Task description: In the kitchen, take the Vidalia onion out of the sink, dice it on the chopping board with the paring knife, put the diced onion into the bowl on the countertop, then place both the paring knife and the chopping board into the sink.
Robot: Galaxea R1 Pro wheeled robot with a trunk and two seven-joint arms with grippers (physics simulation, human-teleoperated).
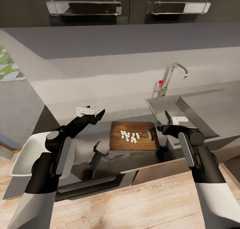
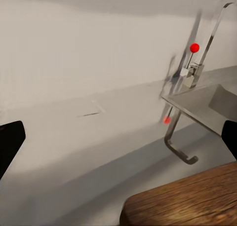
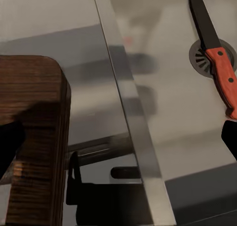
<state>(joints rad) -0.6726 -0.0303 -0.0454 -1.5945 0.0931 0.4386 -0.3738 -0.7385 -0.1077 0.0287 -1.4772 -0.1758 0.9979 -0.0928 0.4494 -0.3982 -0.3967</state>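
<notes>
The chopping board (image 1: 140, 143) lies on the countertop (image 1: 66, 107) just left of the sink (image 1: 200, 105), with several white onion dice (image 1: 129, 136) on it. The paring knife (image 3: 219, 68) rests on the sink floor, its handle across the drain (image 3: 199, 58); its dark blade tip (image 1: 167, 115) shows behind my right wrist. My right gripper (image 3: 118, 142) hangs open and empty over the sink's left rim, between the board (image 3: 29, 137) and the knife. My left gripper (image 1: 96, 113) is open and empty above the countertop, left of the board (image 2: 187, 201). The white bowl (image 1: 21, 157) sits far left, partly behind my left arm.
A chrome faucet (image 1: 173, 76) with a red knob (image 1: 160, 82) stands behind the sink. Dark wall cabinets with steel handles (image 1: 83, 7) hang above. A dark cabinet front with a bar handle (image 1: 90, 185) is under the countertop, and wooden floor (image 1: 133, 205) lies below.
</notes>
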